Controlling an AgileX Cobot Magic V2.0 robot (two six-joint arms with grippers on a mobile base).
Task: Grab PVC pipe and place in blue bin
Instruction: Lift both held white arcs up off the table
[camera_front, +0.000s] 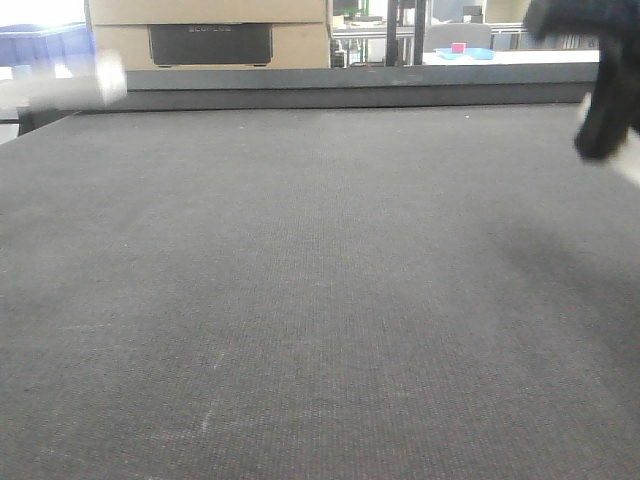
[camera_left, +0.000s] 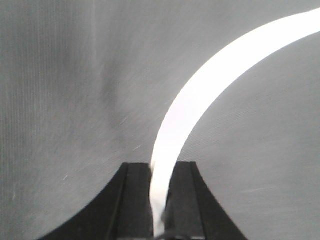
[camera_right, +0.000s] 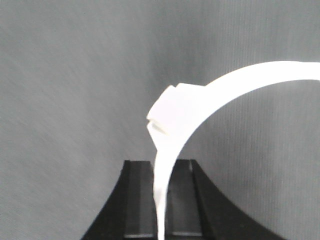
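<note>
In the right wrist view my right gripper (camera_right: 165, 166) is shut on the PVC pipe (camera_right: 235, 82), a white curved piece with a thicker collar (camera_right: 167, 112) just past the fingertips. It arcs up and off to the right above the grey table. In the left wrist view my left gripper (camera_left: 160, 169) is shut on a plain white curved strip (camera_left: 210, 82) that also sweeps to the upper right. From the front, the right gripper (camera_front: 603, 120) is a dark blur at the upper right. The blue bin (camera_front: 45, 42) shows faintly at the far back left.
The grey table mat (camera_front: 320, 300) fills the front view, with a raised dark edge (camera_front: 350, 85) along its back. A blurred white shape (camera_front: 105, 80) hangs at the far left. Behind stand a cardboard box (camera_front: 210, 35) and a light blue tray (camera_front: 465, 53).
</note>
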